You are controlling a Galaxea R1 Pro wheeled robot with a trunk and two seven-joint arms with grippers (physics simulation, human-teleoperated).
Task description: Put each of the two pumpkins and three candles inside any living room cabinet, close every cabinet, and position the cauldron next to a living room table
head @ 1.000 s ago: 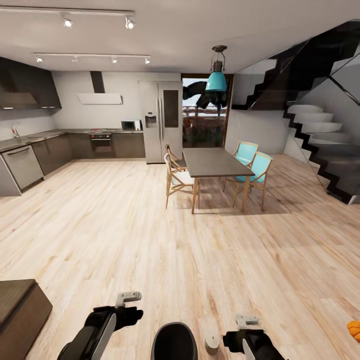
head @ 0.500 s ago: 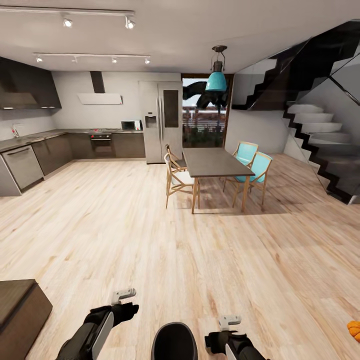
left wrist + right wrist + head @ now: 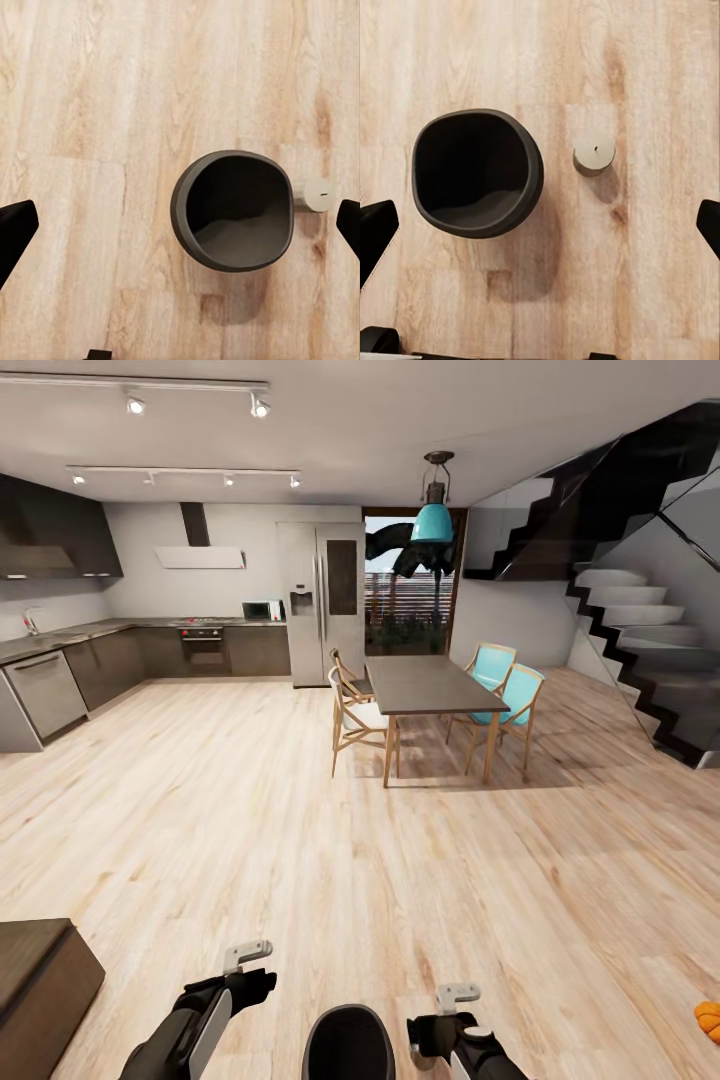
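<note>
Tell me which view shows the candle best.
Right wrist view: the candle stands whole on the floor beside the cauldron, wick visible. Left wrist view shows it smaller, near the frame edge. In the head view I cannot pick it out.

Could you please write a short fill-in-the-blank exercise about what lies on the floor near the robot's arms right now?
1. The dark cauldron stands upright on the wooden ____.
2. Inside, the cauldron is ____.
3. The small pale object standing beside the cauldron is a ____.
4. At the head view's right edge lies an orange ____.

Missing words: floor; empty; candle; pumpkin
</note>
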